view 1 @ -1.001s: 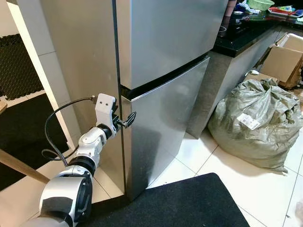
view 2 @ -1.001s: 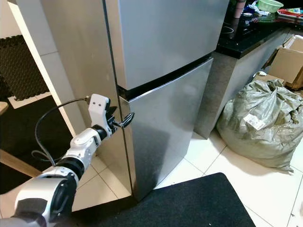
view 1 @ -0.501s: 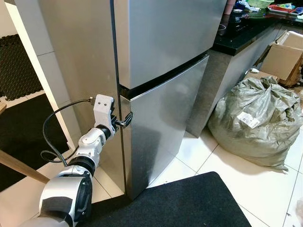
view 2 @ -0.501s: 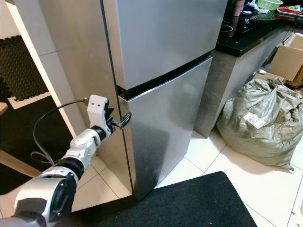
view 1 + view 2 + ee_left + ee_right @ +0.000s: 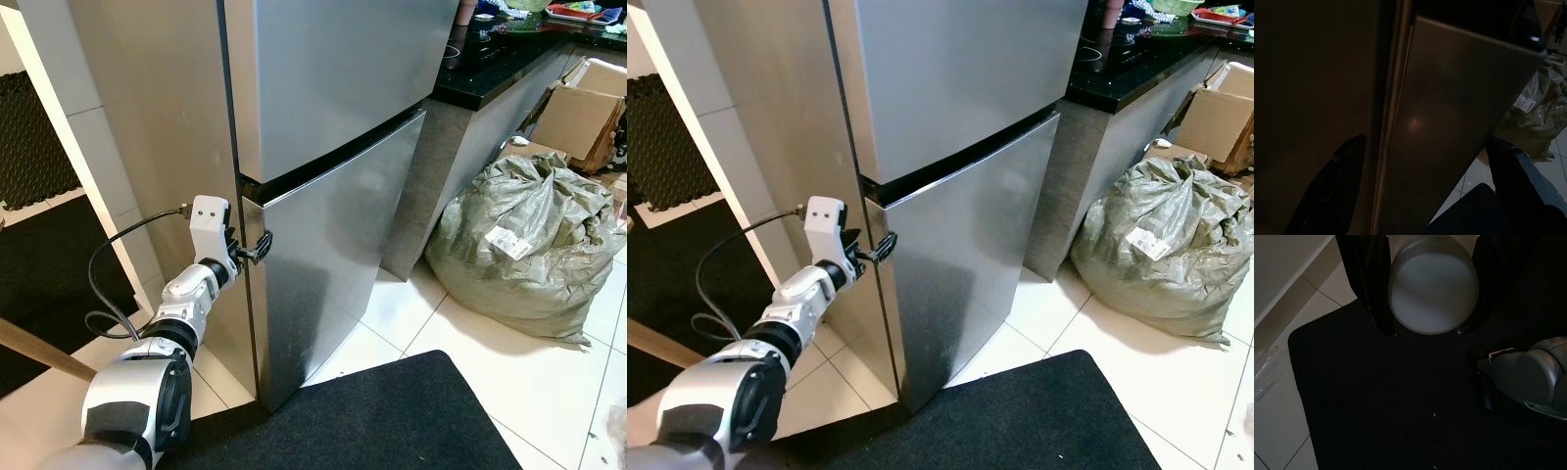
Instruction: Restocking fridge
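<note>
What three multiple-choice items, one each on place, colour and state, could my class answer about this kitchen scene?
1. Where is the left gripper?
A) At the silver fridge's lower door edge
B) On the grey-green woven sack
C) On the black countertop

2. What colour is the floor mat?
A) Red
B) Black
C) White

3. What is the right gripper doing?
A) Hanging open, holding nothing
B) Gripping a spoon
C) Holding a round white container

Answers: 1 A, its fingers straddle the door edge; 2 B, dark against pale tiles; 3 C, the container sits between its fingers.
</note>
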`<state>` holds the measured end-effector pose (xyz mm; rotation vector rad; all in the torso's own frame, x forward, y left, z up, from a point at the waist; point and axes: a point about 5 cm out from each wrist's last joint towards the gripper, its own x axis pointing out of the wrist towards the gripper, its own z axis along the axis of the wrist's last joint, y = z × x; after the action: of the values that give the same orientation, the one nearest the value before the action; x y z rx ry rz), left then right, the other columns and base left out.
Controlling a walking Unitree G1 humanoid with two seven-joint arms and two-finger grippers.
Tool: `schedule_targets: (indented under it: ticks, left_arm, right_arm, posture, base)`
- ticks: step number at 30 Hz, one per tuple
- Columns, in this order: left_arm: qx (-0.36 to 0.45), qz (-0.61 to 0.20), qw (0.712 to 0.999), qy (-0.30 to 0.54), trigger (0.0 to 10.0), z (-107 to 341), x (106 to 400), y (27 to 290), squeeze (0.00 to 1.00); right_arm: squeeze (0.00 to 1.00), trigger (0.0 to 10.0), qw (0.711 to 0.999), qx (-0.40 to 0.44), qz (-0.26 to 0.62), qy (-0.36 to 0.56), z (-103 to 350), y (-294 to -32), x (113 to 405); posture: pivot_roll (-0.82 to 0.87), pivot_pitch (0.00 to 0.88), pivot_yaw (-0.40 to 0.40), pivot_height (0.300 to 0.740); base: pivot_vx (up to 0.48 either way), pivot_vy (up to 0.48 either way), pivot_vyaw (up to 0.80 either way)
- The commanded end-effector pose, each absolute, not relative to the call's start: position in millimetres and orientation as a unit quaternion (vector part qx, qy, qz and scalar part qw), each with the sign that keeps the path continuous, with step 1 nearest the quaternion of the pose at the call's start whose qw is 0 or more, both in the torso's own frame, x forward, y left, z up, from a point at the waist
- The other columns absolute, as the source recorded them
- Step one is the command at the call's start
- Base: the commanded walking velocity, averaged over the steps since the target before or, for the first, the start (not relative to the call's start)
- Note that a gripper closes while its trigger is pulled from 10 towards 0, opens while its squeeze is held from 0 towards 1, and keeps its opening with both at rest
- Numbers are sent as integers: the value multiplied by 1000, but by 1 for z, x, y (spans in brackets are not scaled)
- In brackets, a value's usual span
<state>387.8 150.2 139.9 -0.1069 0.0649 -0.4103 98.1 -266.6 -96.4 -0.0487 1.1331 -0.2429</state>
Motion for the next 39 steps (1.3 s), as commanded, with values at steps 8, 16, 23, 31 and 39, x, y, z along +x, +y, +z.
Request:
schedule_targets:
  ticks: [8,16,23,31,39]
  left_arm:
    - [-43,-276,960,25,10000,153,391,134,0]
    - [-5,-363,931,39,10000,144,383,113,0]
    - [-5,-415,909,48,10000,134,374,98,0]
    - [-20,-469,882,44,10000,130,365,77,0]
    - [-32,-517,855,33,10000,131,358,57,0]
  right_arm:
    - [0,10000,837,-24,-126,532,-96,-272,93]
    - [0,10000,838,-26,-126,531,-95,-273,93]
    - [0,10000,839,-28,-126,529,-94,-274,95]
    - [0,10000,840,-29,-126,527,-94,-275,96]
    - [0,10000,841,-29,-125,525,-94,-274,98]
  posture:
    - [-195,92,-4,740]
    - [-192,96,-5,740]
    - [-192,97,-9,740]
    - [-192,97,-8,740]
    - [-191,95,-8,740]
  base:
    - [0,0,0]
    - [0,0,0]
    - [0,0,0]
    - [0,0,0]
    - [0,0,0]
